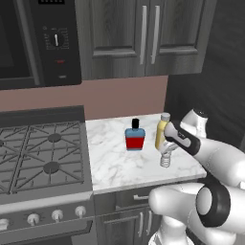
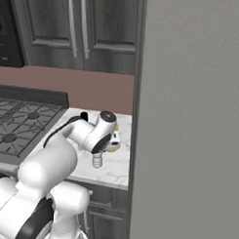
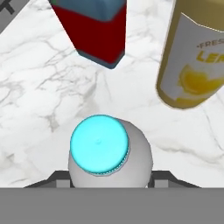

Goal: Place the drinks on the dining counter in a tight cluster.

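The three drinks stand on a small marble worktop (image 1: 115, 165) beside the stove. My gripper (image 1: 166, 150) reaches down over the small clear water bottle (image 1: 165, 159) near the worktop's front right. In the hand view its blue cap (image 3: 99, 144) sits between my fingertips, which press against both sides of the bottle's body. The taller yellow bottle (image 1: 161, 132) stands upright just behind it, and the squat red-and-blue bottle (image 1: 135, 137) with a black cap is to its left. The dining counter is out of view.
A gas stove (image 1: 43, 153) adjoins the worktop on the left. Dark wall cabinets (image 1: 139, 38) and a black oven panel (image 1: 52, 43) hang above. A tall grey panel (image 2: 190, 119) walls off the right side, close to the arm.
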### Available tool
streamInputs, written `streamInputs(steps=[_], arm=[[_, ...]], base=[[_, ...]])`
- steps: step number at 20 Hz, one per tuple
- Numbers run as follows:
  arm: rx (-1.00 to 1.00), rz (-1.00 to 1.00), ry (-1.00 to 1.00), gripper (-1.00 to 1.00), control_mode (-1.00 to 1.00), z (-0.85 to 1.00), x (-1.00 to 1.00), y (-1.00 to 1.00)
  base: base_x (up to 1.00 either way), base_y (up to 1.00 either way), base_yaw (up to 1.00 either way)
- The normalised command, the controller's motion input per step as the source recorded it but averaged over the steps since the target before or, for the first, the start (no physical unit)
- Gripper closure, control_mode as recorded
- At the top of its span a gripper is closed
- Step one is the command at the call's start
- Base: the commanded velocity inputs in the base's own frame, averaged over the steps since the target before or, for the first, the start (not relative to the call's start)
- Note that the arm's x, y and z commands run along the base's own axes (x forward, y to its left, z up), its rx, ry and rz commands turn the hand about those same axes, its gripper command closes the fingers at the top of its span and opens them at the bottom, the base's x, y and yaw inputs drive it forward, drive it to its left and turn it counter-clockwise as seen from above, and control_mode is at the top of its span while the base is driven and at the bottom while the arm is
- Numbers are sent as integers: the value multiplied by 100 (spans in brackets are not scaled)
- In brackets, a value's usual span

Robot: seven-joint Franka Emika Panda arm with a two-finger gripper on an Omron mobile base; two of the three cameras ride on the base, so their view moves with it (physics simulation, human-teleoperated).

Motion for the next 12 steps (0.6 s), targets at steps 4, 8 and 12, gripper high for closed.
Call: streamInputs(steps=[4,8,12], arm=[[7,0,-8,100,-100,7,-30,2],[3,0,-3,100,-100,21,-42,11],[0,0,0,100,-100,30,-35,15]], base=[[0,0,0],[0,0,0],[0,0,0]])
